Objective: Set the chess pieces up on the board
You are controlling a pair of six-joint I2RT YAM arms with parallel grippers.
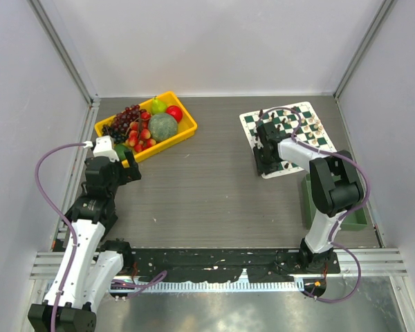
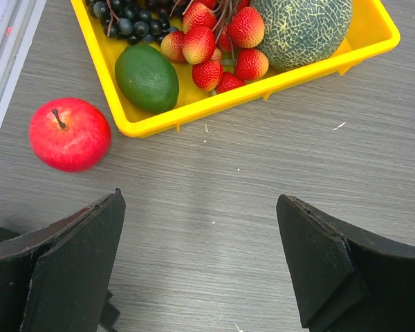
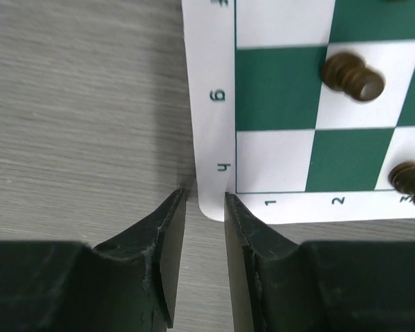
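The right claw (image 3: pixel 205 196) is hovering at the lower centre of its wrist view, fingers narrowly parted and pinching nothing, at the corner of the board (image 3: pixel 211 104). The chess pieces (image 3: pixel 353 75) are sitting on squares at upper right. They look light, smooth and easily toppled, so each probably wants pinching around its narrow middle. The left claw (image 2: pixel 200 200) is spread wide and empty.

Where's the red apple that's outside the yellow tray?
In the left wrist view, the red apple lies on the table at the left, just outside the yellow tray, nearest the green fruit.
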